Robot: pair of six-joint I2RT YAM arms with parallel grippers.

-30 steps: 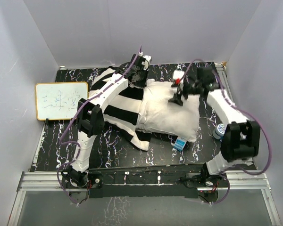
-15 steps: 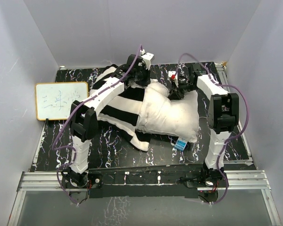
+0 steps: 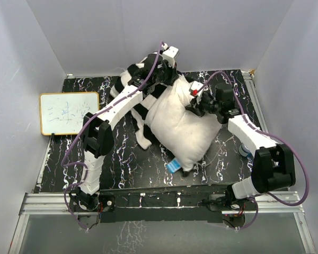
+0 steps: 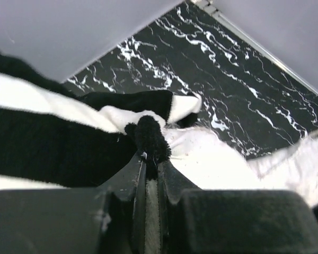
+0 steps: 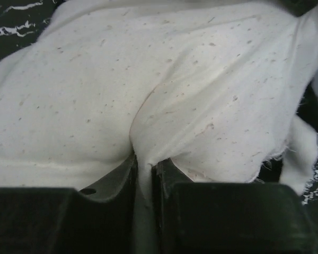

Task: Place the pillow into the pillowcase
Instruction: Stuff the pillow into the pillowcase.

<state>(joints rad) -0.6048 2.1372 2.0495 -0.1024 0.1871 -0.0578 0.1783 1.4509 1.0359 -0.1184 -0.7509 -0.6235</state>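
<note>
Two arms: bases at the near edge of the table (image 3: 122, 164), both reaching far.
Blue tag (image 3: 174, 165): at the near corner of the pillow (image 3: 180, 127).
Pillow: plump, white, diagonal mid-table, its left side touching the pillowcase (image 3: 142, 124).
Right gripper (image 5: 144, 159): pinched tight on a pillow fold.
Pillowcase: striped, bunched left of the pillow.
Left gripper (image 4: 151, 153): farthest back, clamped on the pillowcase's black edge.

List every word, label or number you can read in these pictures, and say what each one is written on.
Whiteboard: faint blue handwriting, too blurred to read.
Blue tag at the near edge of the pillow: too small to read.
No other text shows in any view.
</note>
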